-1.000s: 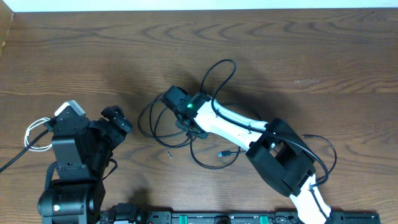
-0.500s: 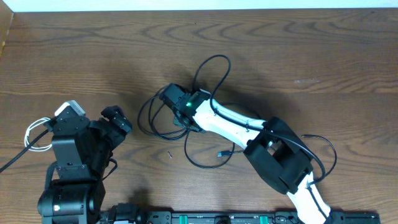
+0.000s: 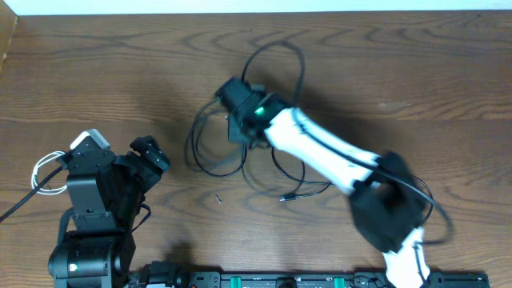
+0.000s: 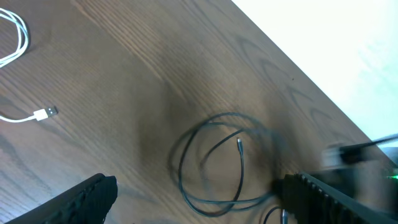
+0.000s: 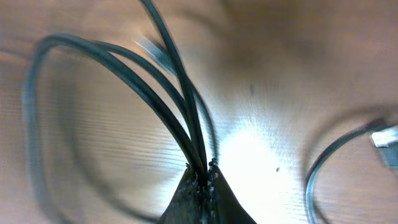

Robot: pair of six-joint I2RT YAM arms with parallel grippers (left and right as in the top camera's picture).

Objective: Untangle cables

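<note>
Black cables (image 4: 180, 163) lie in loose, overlapping loops on the table (image 3: 416, 64). We see the right gripper (image 5: 202, 169) pinched shut on a bundle of their strands. In the right wrist view, three dark strands run out of the closed fingertips and fan away ahead of them, blurred toward the edges.

From overhead, one loop arches beyond the right gripper toward the far side of the table. A wider loop lies on the side toward the left gripper (image 3: 150, 154), between the two grippers. More cable curls back beside the right arm, where a loose end with a small plug (image 3: 284, 197) rests on the wood behind the gripper. We cannot tell which of the black cables the pinched strands belong to.

The left gripper stands with its fingers spread wide and grips nothing. In its wrist view the two fingers sit at the lower corners with a black loop on the table between them. The nearest black loop lies ahead of it and apart from it.

The white cable (image 4: 22, 117) lies off to the left of the left gripper, its silver plug (image 4: 46, 112) flat on the table. It is well apart from the black cables and touches neither gripper.
</note>
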